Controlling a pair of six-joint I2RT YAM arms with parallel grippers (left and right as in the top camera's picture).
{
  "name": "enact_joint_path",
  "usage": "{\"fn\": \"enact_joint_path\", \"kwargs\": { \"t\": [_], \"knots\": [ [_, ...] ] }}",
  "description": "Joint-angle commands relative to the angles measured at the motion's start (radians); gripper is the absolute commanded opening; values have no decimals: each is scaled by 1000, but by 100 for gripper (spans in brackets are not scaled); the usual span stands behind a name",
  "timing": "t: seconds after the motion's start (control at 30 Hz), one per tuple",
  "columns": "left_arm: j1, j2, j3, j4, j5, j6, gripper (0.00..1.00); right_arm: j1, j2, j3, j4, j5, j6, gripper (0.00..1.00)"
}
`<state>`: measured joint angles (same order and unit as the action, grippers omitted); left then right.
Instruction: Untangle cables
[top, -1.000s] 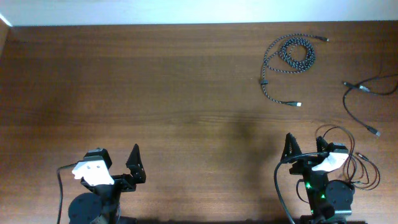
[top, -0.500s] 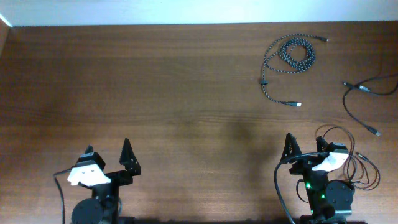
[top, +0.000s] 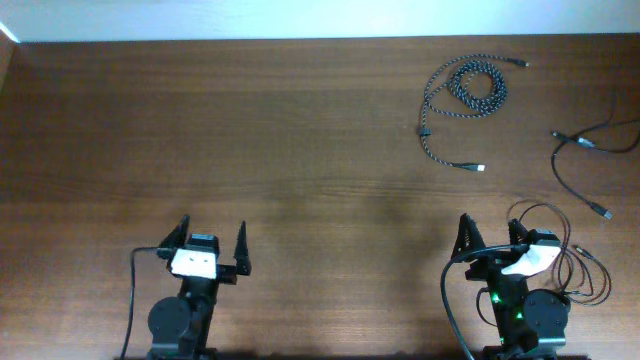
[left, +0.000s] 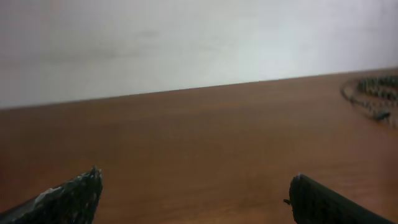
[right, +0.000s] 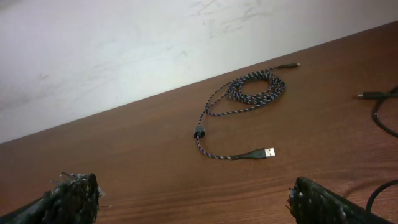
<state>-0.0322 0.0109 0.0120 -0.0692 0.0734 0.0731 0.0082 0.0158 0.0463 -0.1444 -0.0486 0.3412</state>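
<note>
Left tool (top: 212, 238) at 7 o'clock and right tool (top: 490, 232) at 5 o'clock, both empty with jaws spread. Speckled cable (top: 498, 92) coiled at 1 o'clock on bench (top: 300, 130), black cables (top: 556, 168) at 3.

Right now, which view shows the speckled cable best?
Right wrist: speckled cable is close and sharp, coil and both plug ends visible. Overhead shows the whole cable but small. Left wrist catches only a blurred bit at its right edge.

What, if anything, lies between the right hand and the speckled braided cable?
Nothing visible. Only bare table separates the open right hand from the speckled braided cable. The plain black cables lie off to the side, not in that path.
</note>
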Motion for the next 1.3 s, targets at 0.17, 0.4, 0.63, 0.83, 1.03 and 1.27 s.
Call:
{"fn": "enact_joint_path", "kwargs": {
  "t": [0.17,0.4,0.63,0.83,1.03,1.27],
  "knots": [
    [9,-6,-4,-3,54,42,99,4,-6,-11,3,9,7,99],
    [9,-5,-3,0,54,41,99,4,-6,-11,3,9,7,99],
    [9,-5,-3,0,54,41,99,4,-6,-11,3,8,7,99],
    [9,-5,-3,0,54,41,99,4,-6,-11,3,89,-91,99],
    [9,-5,-3,0,54,41,99,2,-12,-11,-1,80,-339,99],
    [9,-5,-3,0,54,41,99,-4,-11,-11,2,80,-364,99]
  ]
}}
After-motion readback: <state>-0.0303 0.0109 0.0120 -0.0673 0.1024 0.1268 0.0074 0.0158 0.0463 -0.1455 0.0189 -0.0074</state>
